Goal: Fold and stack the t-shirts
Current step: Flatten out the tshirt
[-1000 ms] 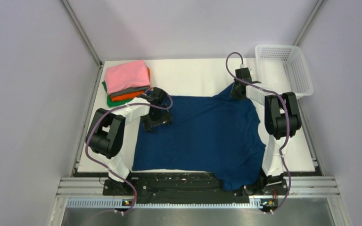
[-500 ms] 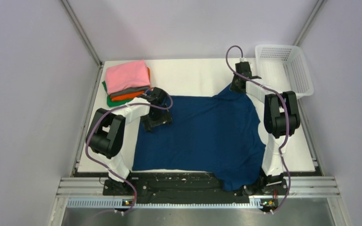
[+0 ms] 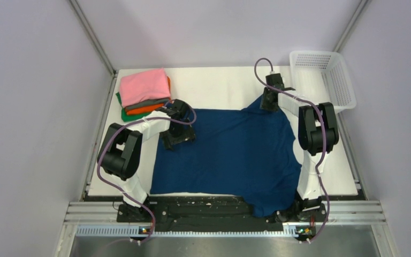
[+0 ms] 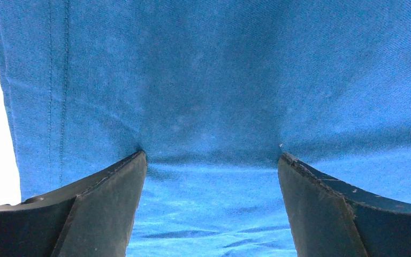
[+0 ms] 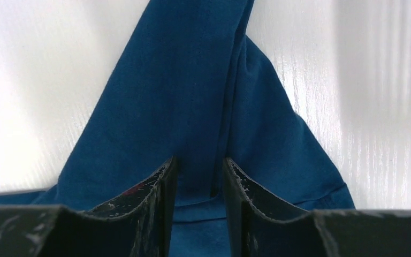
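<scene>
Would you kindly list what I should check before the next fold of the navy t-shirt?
1. Left end effector open, resting on the navy t-shirt near its edge: ok.
2. Right end effector gripping the cloth ridge it straddles: cannot tell.
3. T-shirt lying flat: not ok, bunched at the far corner.
4. T-shirt fully on the table: not ok, overhangs the near edge.
5. Folded stack tidy: ok.

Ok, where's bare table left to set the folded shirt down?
Best is the far strip of table, between the folded stack and the right gripper. A narrower patch lies right of the blue shirt, beside the right arm. Left edge is crowded by the left arm.
</scene>
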